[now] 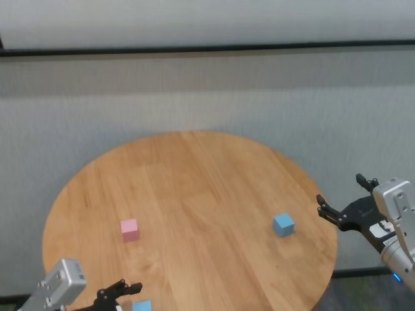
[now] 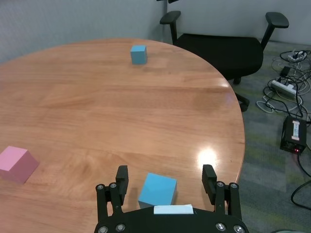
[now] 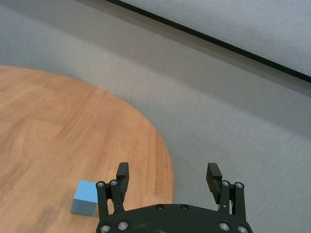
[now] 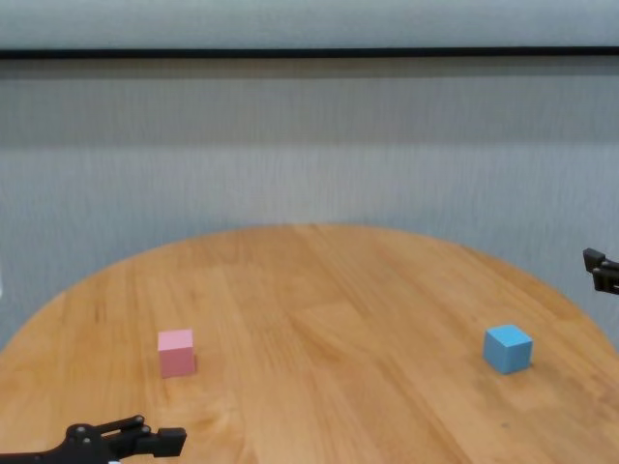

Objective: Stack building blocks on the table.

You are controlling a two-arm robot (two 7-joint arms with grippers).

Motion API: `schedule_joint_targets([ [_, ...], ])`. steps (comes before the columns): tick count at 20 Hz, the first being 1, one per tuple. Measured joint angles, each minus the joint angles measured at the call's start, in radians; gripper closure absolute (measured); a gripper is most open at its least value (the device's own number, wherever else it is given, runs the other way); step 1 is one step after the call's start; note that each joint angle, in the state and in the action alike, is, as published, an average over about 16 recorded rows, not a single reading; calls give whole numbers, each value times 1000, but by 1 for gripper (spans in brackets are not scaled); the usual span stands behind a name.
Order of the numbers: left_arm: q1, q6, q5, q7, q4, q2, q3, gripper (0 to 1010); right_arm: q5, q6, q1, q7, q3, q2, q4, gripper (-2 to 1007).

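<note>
Nothing is stacked yet: all three blocks are lying apart on the tabletop (image 1: 194, 168). The left pincer (image 2: 166, 178) is hanging released around the near-edge blue block (image 2: 157, 190). The pink block (image 1: 130, 229) and far blue block (image 1: 283, 225) are waiting, the right pincer (image 1: 343, 197) idling released off the right edge.

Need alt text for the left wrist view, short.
The open left gripper hovers with a light blue block between its fingers on the round wooden table. A pink block sits aside, another blue block farther off.
</note>
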Motion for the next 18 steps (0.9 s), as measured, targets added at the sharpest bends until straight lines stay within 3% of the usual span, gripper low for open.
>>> schedule_joint_targets([
  [18, -9, 16, 11, -2, 15, -10, 11, 10, 0, 0, 0, 0, 0, 0, 0, 0],
])
